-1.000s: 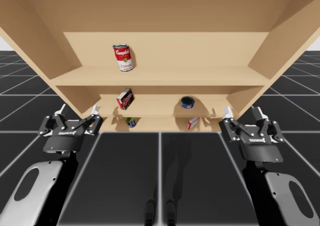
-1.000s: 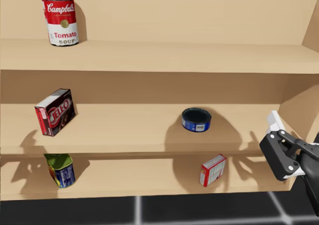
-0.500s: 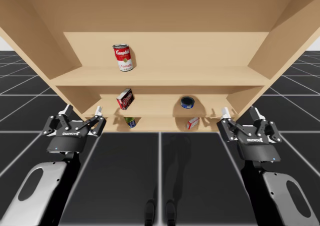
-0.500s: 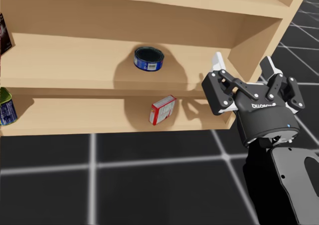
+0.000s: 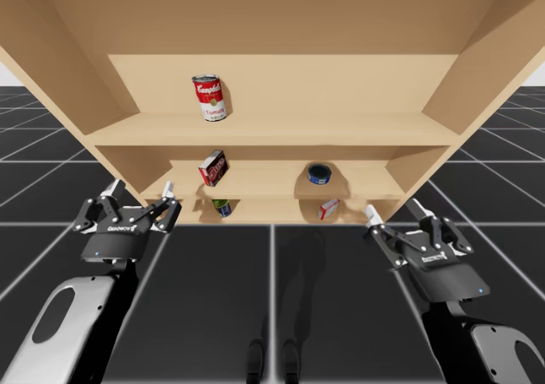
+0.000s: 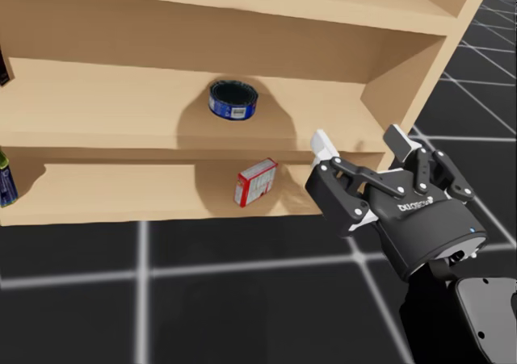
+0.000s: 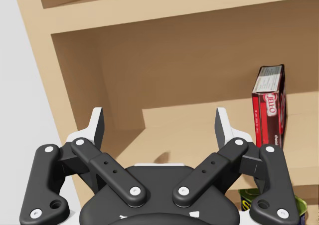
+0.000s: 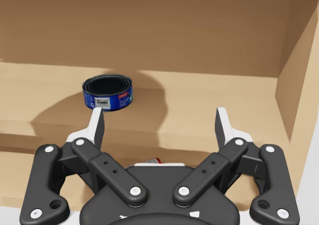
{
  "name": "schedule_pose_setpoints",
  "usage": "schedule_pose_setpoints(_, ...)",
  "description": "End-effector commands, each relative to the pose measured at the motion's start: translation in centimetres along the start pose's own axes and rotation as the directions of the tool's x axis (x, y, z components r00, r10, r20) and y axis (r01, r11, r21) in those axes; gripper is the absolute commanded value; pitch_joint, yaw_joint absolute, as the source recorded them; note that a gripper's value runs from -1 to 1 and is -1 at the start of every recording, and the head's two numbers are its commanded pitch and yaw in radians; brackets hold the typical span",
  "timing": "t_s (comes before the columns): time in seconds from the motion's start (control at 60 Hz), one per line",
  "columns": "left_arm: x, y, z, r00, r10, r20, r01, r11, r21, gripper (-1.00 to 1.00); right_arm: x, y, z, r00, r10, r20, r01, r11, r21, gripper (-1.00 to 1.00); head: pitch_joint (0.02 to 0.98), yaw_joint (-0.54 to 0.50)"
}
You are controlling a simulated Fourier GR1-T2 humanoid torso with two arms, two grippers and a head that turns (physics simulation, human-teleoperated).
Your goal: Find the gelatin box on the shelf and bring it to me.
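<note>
High view: my right gripper (image 5: pixel 393 210), fingers spread and empty, has dropped and swung in toward the red-and-white box (image 5: pixel 329 208), probably the gelatin.

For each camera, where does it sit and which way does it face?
High view: fixed above, looking down at the shelf; both arms enter from below, left claw and right claw.
Head view: on my head, facing the shelf's right part, blue tin and red-white box; an arm's claw shows.
Left wrist view: on my left hand, facing the dark red box; its open claw shows.
Right wrist view: on my right hand, facing the blue tin; its open claw shows.
Shared: head and right wrist views both see the blue tin.
</note>
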Motion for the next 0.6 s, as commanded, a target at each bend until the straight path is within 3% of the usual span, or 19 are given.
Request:
schedule_pose_setpoints(0.017,-0.2,0.1,0.1,0.9997,0.019,-0.013,-0.018,1.000,0.008,-1.00,-2.0,0.9,1.3,0.9984,0.013,-0.054,-0.007,0.994,0.108,-1.00,0.731,-0.29)
schedule_pose_setpoints(0.05,-0.2,0.1,0.1,0.9997,0.020,-0.011,-0.020,1.000,0.009,-1.00,-2.7,0.9,1.2,0.9976,0.037,-0.058,-0.030,0.991,0.128,-1.00,0.730,-0.29)
schedule_pose_setpoints(0.15,-0.2,0.1,0.1,0.9997,0.023,-0.001,-0.023,1.000,0.008,-1.00,-4.0,0.9,0.9,0.9960,0.053,-0.072,-0.042,0.987,0.153,-1.00,0.728,-0.29)
schedule_pose_setpoints(0.2,-0.1,0.1,0.2,0.9997,0.024,0.002,-0.024,1.000,0.007,-1.00,-4.7,1.0,0.4,0.9949,0.043,-0.091,-0.028,0.986,0.162,-1.00,0.728,-0.29)
schedule_pose_setpoints(0.35,-0.2,0.1,0.2,0.9998,0.022,0.002,-0.022,1.000,0.006,-1.00,-6.5,1.1,-0.9,0.9923,0.047,-0.115,-0.028,0.986,0.165,-1.00,0.729,-0.28)
schedule_pose_setpoints(0.6,-0.2,0.1,0.2,0.9999,0.015,-0.002,-0.015,1.000,0.005,-1.00,-9.4,0.7,-3.9,0.9807,0.119,-0.155,-0.092,0.980,0.174,-1.00,0.728,-0.28)
